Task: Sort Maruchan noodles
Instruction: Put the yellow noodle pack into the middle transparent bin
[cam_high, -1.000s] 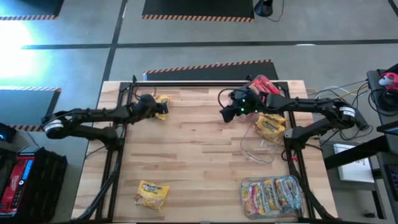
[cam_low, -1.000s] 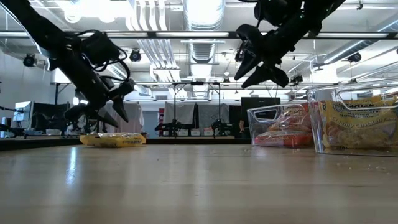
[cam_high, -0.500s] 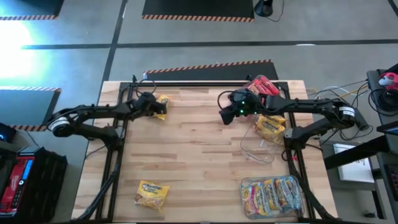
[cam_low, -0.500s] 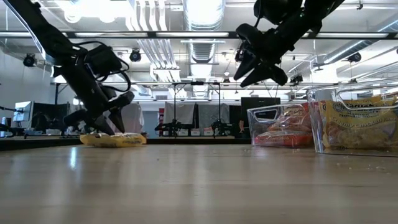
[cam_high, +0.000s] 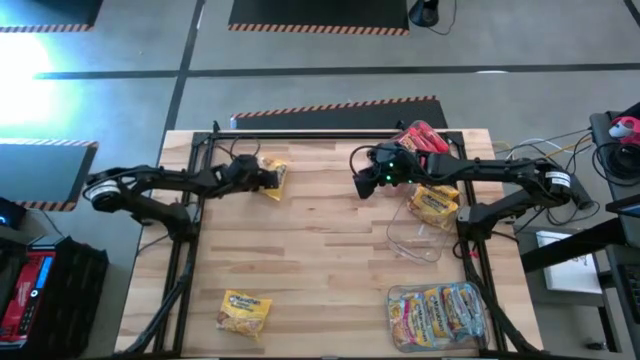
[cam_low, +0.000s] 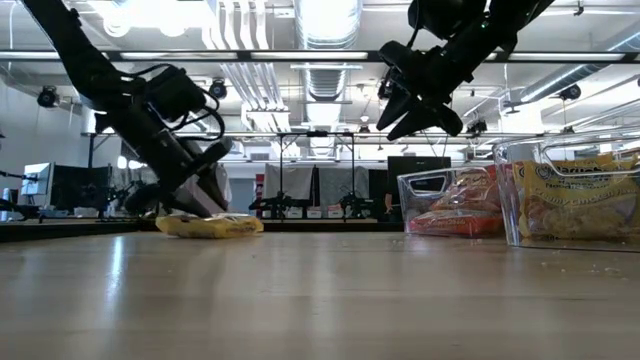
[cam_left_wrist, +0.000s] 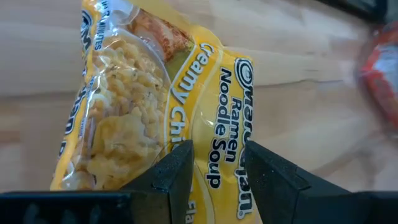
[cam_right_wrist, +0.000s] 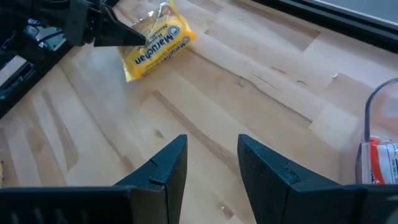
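Now we have the left end effector (cam_high: 268, 176) low on the far-left tabletop (cam_high: 330, 260), its fingers parted on a yellow Maruchan packet (cam_high: 273, 178) that lies flat. We judge the lift needs a firm pinch, so the crinkly film cannot slip. The right end effector (cam_high: 360, 185) hovers released near the clear tubs (cam_high: 415, 240).

A robotics lab: exposed ceiling ducts (cam_low: 325, 30), hazard-striped floor mats (cam_high: 320, 14).
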